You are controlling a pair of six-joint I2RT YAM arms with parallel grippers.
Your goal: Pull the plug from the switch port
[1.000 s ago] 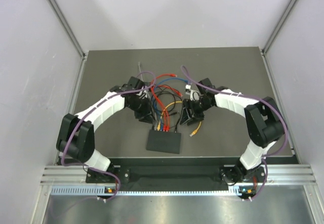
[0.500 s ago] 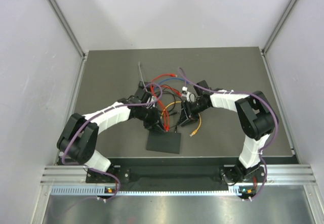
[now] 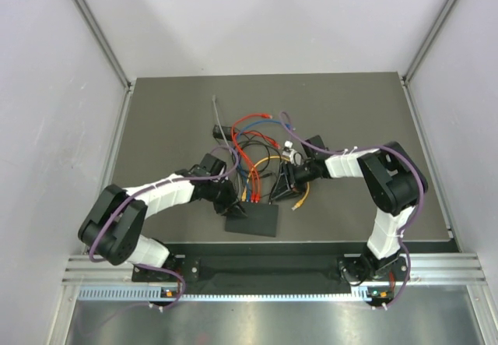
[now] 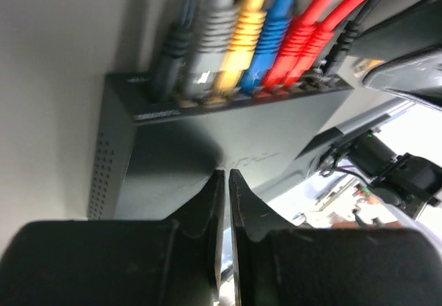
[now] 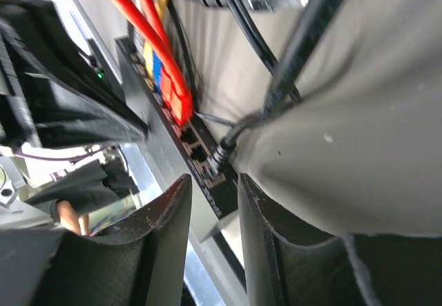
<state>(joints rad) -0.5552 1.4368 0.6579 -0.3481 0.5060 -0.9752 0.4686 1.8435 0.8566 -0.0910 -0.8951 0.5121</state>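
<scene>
The switch (image 3: 257, 222) is a flat black box near the table's front edge, its sockets along the far side. A row of plugs sits in it: grey (image 4: 210, 36), yellow (image 4: 243, 33), blue (image 4: 274, 33), two red (image 4: 304, 35) and a thin black one (image 4: 343, 40). My left gripper (image 3: 236, 207) is at the switch's left top, its jaws (image 4: 226, 176) shut with only a slit and nothing between them. My right gripper (image 3: 278, 193) stands open at the right end (image 5: 214, 185), framing the switch's corner and the black round plug (image 5: 219, 157).
Red, blue, black and yellow cables (image 3: 253, 146) tangle behind the switch. A loose yellow plug (image 3: 297, 202) lies to its right. A grey cable end (image 3: 219, 119) lies further back. The table's front edge and a metal rail (image 3: 272, 271) are close in front of the switch.
Both arms have come forward and down to the switch, the left one from the left of the cables to its left side. Both pairs of jaws have narrowed, the left almost fully.
</scene>
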